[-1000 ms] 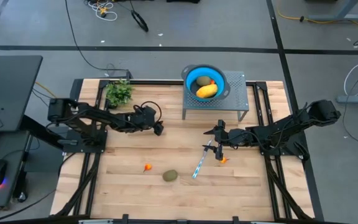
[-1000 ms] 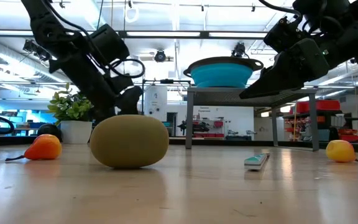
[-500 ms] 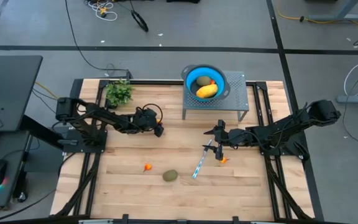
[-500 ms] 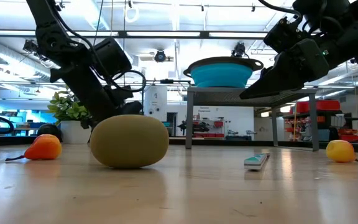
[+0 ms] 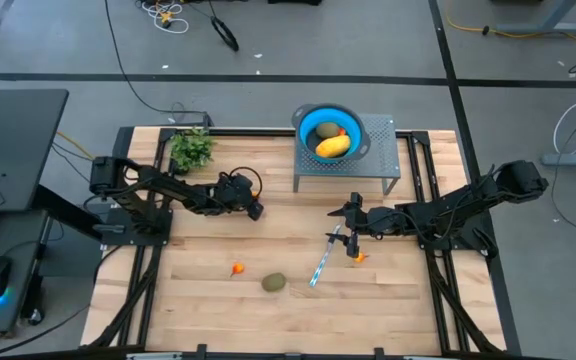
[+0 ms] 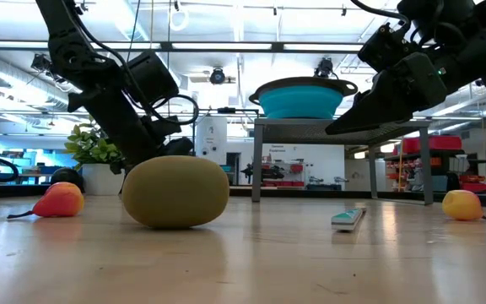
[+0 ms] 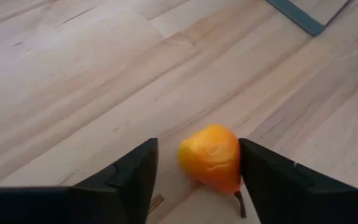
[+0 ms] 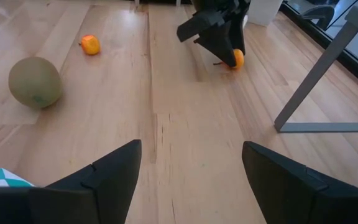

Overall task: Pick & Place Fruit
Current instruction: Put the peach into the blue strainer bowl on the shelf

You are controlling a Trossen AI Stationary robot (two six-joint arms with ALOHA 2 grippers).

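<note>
With the left tool [image 7: 194, 171] spread wide around a small orange fruit [image 7: 211, 157] on the worktop [image 5: 218, 240] left of the bowl stand [image 5: 346, 165], holding nothing yet, it should centre and close gently; the right tool [image 5: 353, 220] waits open.

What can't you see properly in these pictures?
Fruit inside the blue bowl: low view, the bowl's wall hides it.
The utensil: right wrist view, cut off by the picture's edge.
Whether the left gripper touches the orange fruit: left wrist view, too close to tell.
</note>
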